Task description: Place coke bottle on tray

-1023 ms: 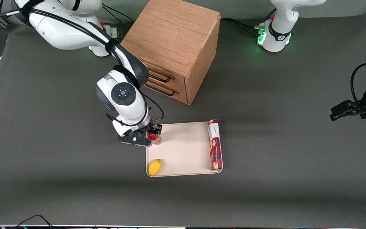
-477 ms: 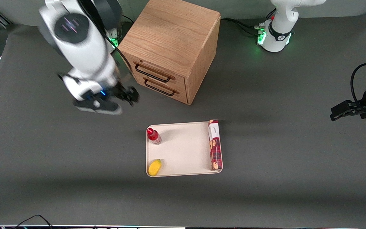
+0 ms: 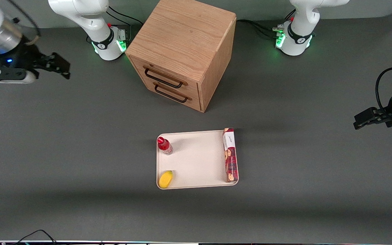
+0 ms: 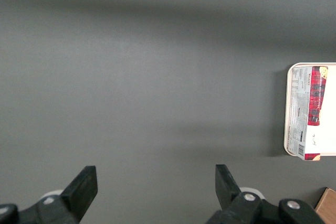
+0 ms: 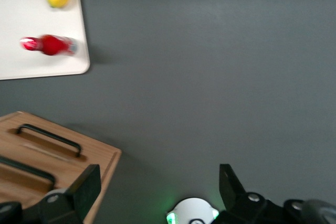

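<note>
The coke bottle, with red cap and red label, stands upright on the cream-white tray, in the tray's corner nearest the wooden cabinet on the working arm's side. It also shows in the right wrist view, on the tray. My gripper is open and empty, raised high over the table at the working arm's end, well away from the tray. In the right wrist view my gripper has its jaws wide apart with nothing between them.
A yellow fruit and a long red cookie box lie on the tray. The wooden drawer cabinet stands farther from the front camera than the tray. The arm bases sit beside the cabinet.
My gripper let go of the bottle, which stays standing on the tray, then rose and swung away toward the working arm's end of the table.
</note>
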Controlling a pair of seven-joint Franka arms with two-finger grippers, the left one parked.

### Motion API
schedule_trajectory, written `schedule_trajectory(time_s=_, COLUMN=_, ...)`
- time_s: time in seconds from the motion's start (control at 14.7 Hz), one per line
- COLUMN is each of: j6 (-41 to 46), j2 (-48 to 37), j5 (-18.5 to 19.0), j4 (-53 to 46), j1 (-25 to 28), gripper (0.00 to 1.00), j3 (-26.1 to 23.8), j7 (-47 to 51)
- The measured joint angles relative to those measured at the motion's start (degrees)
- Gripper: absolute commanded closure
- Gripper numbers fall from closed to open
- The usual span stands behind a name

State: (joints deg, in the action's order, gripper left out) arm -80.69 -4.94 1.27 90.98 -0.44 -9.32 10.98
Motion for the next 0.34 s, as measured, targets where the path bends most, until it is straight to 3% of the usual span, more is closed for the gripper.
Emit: schedule_trajectory(time_s=0.34, j6=-5.72, j2=-1.42, j5=-0.64, j4=5.69, j1=-0.06, gripper=0.0, j3=2.97, j7=-1.41)
